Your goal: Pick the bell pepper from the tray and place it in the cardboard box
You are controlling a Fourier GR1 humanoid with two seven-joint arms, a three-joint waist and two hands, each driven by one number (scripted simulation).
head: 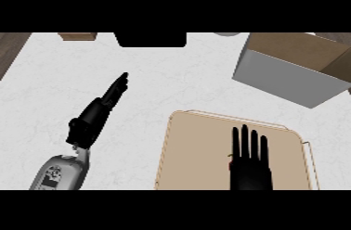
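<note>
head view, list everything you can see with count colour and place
flat tan tray: one, tan, on the counter at lower right, under the right hand
open cardboard box: one, brown with a grey outer wall, upper right, beyond the tray
black rectangular object: one, black, top centre edge; cannot tell what it is
small brown block: one, brown, top left edge, cut off by the view
white marbled counter: one, white, fills most of the view
bell pepper: not plainly visible; only a small reddish speck shows at the right hand's left edge
left hand: one, black on a grey forearm, left of the tray, fingers straight, pointing up and right
right hand: one, black, over the tray, fingers straight
</note>
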